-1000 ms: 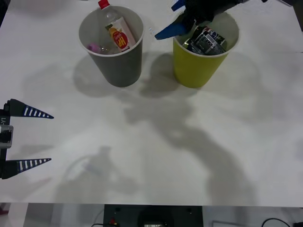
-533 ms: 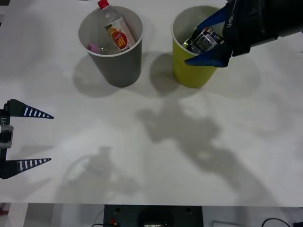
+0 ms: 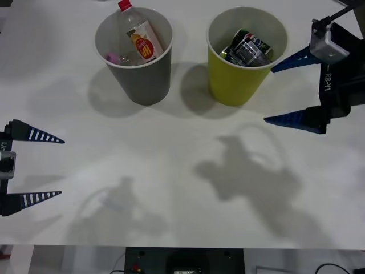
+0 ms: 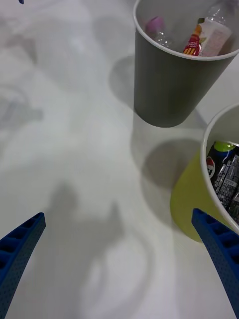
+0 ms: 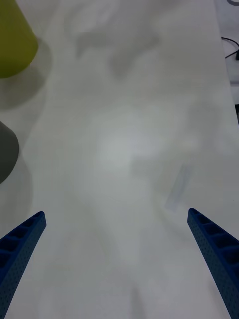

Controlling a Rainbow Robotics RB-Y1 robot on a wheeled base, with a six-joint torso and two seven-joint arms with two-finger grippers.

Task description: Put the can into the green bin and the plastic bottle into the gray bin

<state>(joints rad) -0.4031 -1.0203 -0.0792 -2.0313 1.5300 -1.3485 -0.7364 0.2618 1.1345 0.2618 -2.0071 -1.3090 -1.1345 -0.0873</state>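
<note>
White tabletop, matte, soft shadows, nothing loose on it. Front view: gray bin holds the plastic bottle, red cap poking above the rim, plus a pink-capped bottle low inside. Green bin just beside it holds the can, dark and crumpled. Right gripper hangs beside the green bin, fingers spread, empty. Left gripper sits at the near left edge, also spread and empty.

Right wrist view: gray bin and green bin stand close together, can below the rim, blue fingers wide apart.

Left wrist view: bare table, bin edges at one side.

Both items look binned. Risk: the right fingertip is near the green bin's wall; a sideways swing could tip it.
</note>
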